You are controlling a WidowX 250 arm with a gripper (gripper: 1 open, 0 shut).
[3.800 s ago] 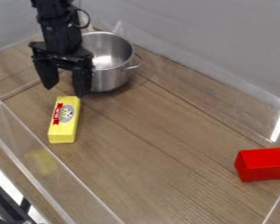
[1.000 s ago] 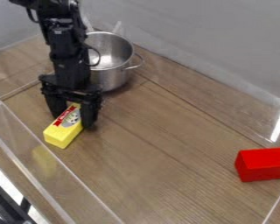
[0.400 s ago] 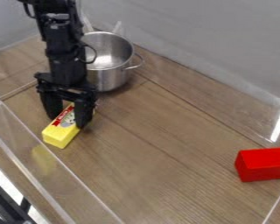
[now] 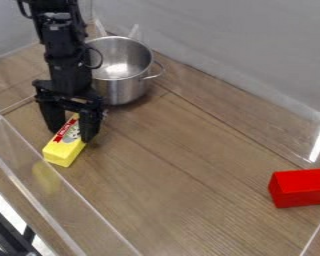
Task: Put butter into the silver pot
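The butter [image 4: 64, 146] is a small yellow stick with a red-and-white label, lying on the wooden table at the left. My gripper [image 4: 68, 129] points straight down over the butter's far end, its two black fingers spread to either side of the stick, open. The butter still rests on the table. The silver pot [image 4: 120, 70] stands just behind the gripper, round and shiny, with a small handle on its right side. The arm hides part of the pot's left wall.
A red rectangular block [image 4: 299, 187] lies at the far right of the table. Clear plastic walls [image 4: 315, 135] ring the table, with a low transparent edge along the front left.
The gripper has come down from beside the pot onto the butter. Over the last second it shifted left and slightly toward the back, and the butter slid and turned slightly with it.
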